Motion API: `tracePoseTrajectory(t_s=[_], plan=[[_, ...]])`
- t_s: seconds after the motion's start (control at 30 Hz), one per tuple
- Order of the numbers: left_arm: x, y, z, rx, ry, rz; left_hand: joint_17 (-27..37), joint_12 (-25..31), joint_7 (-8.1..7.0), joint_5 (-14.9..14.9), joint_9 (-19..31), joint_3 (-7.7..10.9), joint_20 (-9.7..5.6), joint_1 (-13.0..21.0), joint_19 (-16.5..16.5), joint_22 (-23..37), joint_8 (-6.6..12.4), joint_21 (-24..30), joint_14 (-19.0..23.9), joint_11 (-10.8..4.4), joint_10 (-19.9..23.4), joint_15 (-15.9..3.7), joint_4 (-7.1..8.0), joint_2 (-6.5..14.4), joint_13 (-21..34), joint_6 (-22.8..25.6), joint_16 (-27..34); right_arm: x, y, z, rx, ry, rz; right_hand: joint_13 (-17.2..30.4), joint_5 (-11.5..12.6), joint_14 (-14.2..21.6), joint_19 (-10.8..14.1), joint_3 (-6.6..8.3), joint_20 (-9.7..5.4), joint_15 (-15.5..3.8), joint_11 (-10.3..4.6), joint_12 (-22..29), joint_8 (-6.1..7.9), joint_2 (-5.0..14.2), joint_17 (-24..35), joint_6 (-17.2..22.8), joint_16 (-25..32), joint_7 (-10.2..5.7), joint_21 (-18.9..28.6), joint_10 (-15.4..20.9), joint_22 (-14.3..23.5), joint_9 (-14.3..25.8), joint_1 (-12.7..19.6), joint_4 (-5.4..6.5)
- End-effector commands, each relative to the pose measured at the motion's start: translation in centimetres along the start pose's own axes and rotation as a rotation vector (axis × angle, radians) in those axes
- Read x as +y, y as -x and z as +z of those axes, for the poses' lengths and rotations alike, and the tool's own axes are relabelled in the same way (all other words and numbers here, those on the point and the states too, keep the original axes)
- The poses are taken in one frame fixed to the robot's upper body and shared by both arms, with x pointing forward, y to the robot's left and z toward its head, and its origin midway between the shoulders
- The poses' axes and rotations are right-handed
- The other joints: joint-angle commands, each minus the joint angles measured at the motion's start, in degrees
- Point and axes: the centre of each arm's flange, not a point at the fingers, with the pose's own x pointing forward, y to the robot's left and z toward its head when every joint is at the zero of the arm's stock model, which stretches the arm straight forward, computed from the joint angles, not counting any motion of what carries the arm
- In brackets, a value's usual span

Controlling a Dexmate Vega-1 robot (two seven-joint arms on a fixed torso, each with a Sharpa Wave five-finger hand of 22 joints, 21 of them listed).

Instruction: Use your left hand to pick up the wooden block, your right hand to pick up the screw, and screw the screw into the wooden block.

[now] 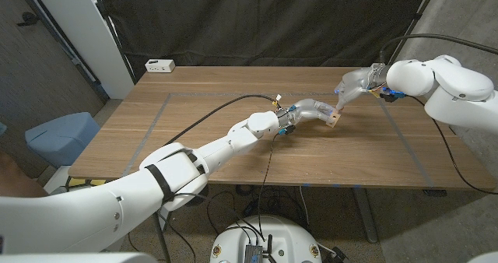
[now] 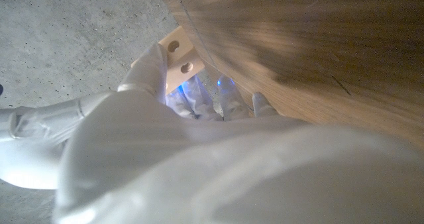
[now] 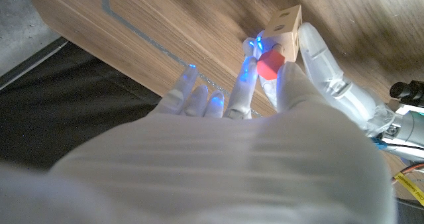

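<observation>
Right wrist view puts the red-headed screw (image 3: 268,65) pinched in the fingertips of the right robot hand (image 3: 265,85), its head just beside a face of the wooden block (image 3: 285,30). The left robot hand (image 3: 331,71) grips that block from the far side, its fingers wrapped along the block's edge.

The main risk, as I judge it, is misalignment. If the screw tip meets the wood beside a hole instead of in it, a turn would skid it off, or push the block askew in the left robot hand. The pinch on the screw looks light, so a sideways shove could also drop it to the table (image 1: 233,115) below both hands.

Left wrist view shows what the other cannot: two round holes in the pale face of the block (image 2: 179,52), held at the tips of the left robot hand (image 2: 159,78). The screw is not visible there, so which hole it targets cannot be told.

Head view gives the overall layout: the left robot hand (image 1: 311,111) holds the block (image 1: 333,120), with the right robot hand (image 1: 354,84) just beyond it. The screw is too small to make out there.
</observation>
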Motion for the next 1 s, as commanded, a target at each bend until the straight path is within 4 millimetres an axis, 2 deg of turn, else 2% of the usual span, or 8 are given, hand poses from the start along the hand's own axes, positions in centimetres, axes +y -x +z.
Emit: tracePoseTrajectory(t_s=[0.03,1.0], plan=[[-0.04,0.06,0.12,-0.004,-0.002,-0.002,0.1,0.7,1.32,0.3,0.3,2.98,-0.04,-2.2,0.0,0.3,0.26,0.5,0.3,-0.07,0.4,-3.4,2.87,3.0,0.3,3.5,0.1,-0.02,-0.06,0.25,-0.001,0.001,-0.013,0.1,-0.2,0.7,0.8,0.13,0.01,-5.61,-0.22,0.4,0.59,0.59,0.2,1.2,0.4,0.13,0.6,1.2,0.2,0.1,-1.0,0.57],[0.19,0.27,-0.05,-0.003,-0.002,-0.001,0.1,0.7,1.35,0.3,0.3,3.12,-0.05,-2.1,0.0,0.3,0.27,0.4,0.4,0.02,0.5,-3.31,2.83,3.1,0.2,3.6,0.1,0.18,-0.68,0.88,0.019,0.003,-0.028,-0.2,-0.5,4.2,2.9,-1.54,-0.6,-6.52,-0.52,1.0,2.95,1.54,0.4,9.1,1.7,0.82,0.7,6.4,0.2,-0.5,-4.2,1.45]])
